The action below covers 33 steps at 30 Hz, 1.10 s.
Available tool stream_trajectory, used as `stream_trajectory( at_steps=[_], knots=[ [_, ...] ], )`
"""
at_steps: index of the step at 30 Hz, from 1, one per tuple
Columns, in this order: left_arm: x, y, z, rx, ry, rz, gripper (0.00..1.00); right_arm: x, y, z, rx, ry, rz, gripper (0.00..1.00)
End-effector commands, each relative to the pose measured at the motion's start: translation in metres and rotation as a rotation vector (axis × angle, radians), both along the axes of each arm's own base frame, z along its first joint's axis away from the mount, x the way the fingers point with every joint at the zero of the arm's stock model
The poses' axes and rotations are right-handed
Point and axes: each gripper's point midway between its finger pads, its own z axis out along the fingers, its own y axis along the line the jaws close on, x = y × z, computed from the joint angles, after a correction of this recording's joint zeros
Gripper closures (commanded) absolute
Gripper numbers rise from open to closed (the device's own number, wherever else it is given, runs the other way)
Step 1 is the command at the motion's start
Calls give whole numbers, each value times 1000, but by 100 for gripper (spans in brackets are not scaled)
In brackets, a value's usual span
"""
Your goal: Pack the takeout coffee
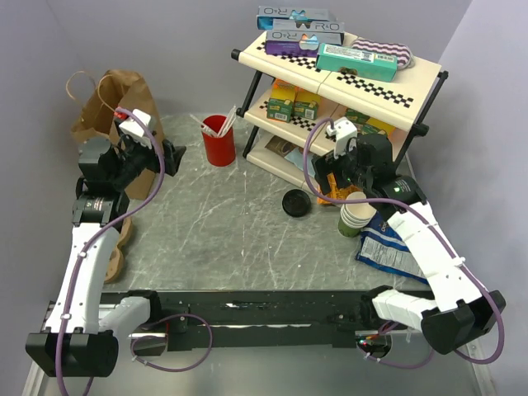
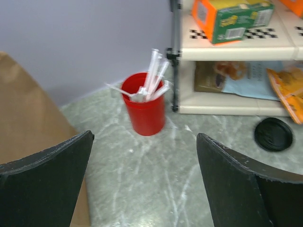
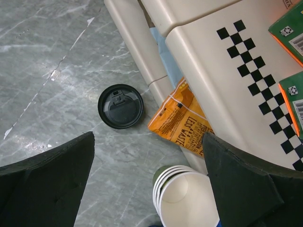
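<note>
A round black plastic lid (image 1: 295, 202) sits on the table in front of the shelf rack; it also shows in the left wrist view (image 2: 273, 134) and the right wrist view (image 3: 120, 106). No dark green cup wall shows under it, so I cannot tell whether it is the takeout coffee. My left gripper (image 1: 176, 154) is open and empty, held above the table beside the brown paper bag (image 1: 111, 107), facing the red cup (image 2: 146, 111). My right gripper (image 1: 337, 188) is open and empty above the lidless stack of green cups (image 3: 187, 198), to the right of the lid.
The red cup with sticks (image 1: 219, 140) stands at the back middle. The shelf rack (image 1: 375, 82) holds boxes at the back right. An orange packet (image 3: 182, 123) leans at its foot. A blue snack bag (image 1: 388, 247) lies by the cup stack (image 1: 355, 214).
</note>
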Motion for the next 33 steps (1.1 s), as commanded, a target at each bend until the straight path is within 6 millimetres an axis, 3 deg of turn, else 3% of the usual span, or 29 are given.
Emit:
stream_trajectory(
  at_steps=[1,6,7,10,14,24,28,31,33],
  knots=[
    [-12,-21,11,-33,5,-122,3,-2,5,26,21,-90,38,0],
    [-18,-32,9,-58,34,-188,3,-17,16,25,-65,-109,228,0],
    [-18,-33,8,-56,36,-194,2,-29,28,26,-52,-114,335,0],
    [-15,-35,11,-40,38,-210,1,-48,41,25,-64,-152,493,0],
    [-19,-40,12,-19,72,-246,1,-57,51,26,-61,-135,579,2],
    [-55,-47,-35,148,197,-378,1,-75,70,-2,-105,12,753,19],
    [-66,-44,-47,165,215,-371,2,-64,61,-15,-189,59,707,39],
    [-69,-44,-53,160,220,-373,3,-48,41,-17,-249,92,555,46],
    [-66,-46,-53,148,217,-382,3,-51,27,-21,-268,139,486,47]
  ],
)
